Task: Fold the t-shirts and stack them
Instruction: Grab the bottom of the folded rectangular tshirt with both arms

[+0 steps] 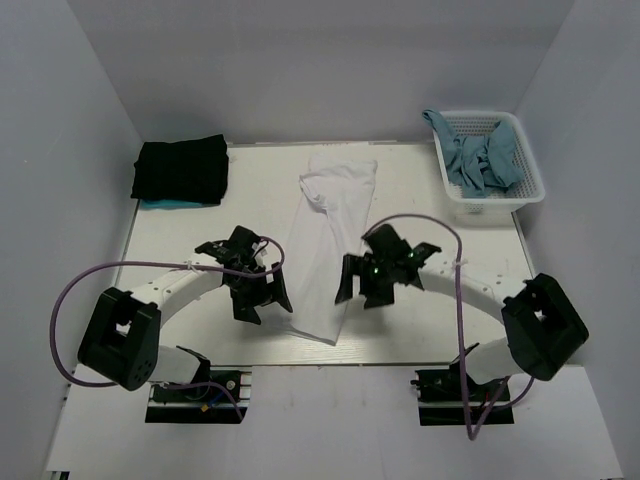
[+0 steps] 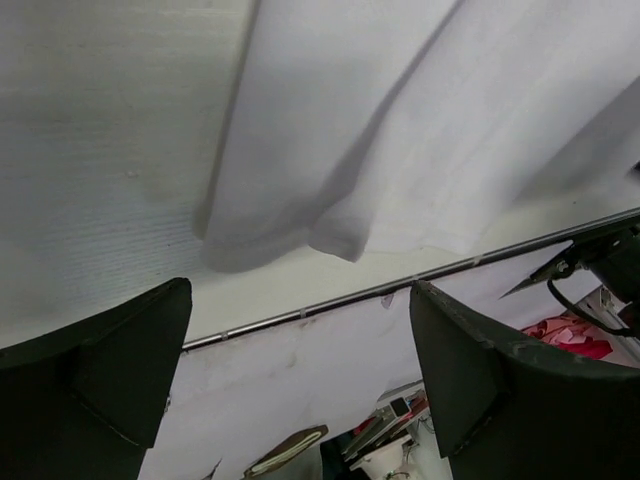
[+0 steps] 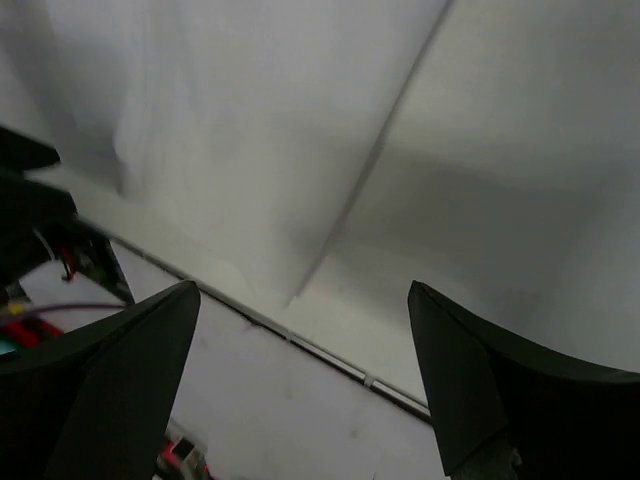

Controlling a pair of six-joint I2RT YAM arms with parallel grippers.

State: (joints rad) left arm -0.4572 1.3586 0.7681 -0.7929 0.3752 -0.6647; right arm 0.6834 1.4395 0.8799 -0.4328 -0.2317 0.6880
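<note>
**Top view:** We see the white t-shirt (image 1: pixel 328 250) lying mid-table as a narrow strip. Its long axis runs from about 1 o'clock at the collar to 7 o'clock at the hem, which stops just short of the near table edge. The left gripper (image 1: pixel 262 303) sits at the strip's 9 o'clock side and the right gripper (image 1: pixel 357 292) at its 3 o'clock side, both by the lower half. We judge them about equally near, so an end-to-end fold would fall to both arms. The black t-shirt (image 1: pixel 181 169) lies folded at the far-left corner on something teal (image 1: pixel 160 204), most of it hidden. A white basket (image 1: pixel 497 199) at far right holds blue-grey cloth (image 1: pixel 480 158).

**Left wrist view:** The left gripper (image 2: pixel 298 300) has its jaws spread wide, with nothing between them. A curled hem corner of the white t-shirt (image 2: pixel 400 120) lies at 12 o'clock from it, just beyond. We cannot tell whether the fingers (image 2: pixel 110 380) touch the table.

**Right wrist view:** The right gripper (image 3: pixel 300 300) is likewise wide and empty. The white t-shirt (image 3: pixel 250 130) fills the upper left, its edge slanting down toward the gap. The picture is soft, and how many layers the shirt has is hard to make out.
</note>
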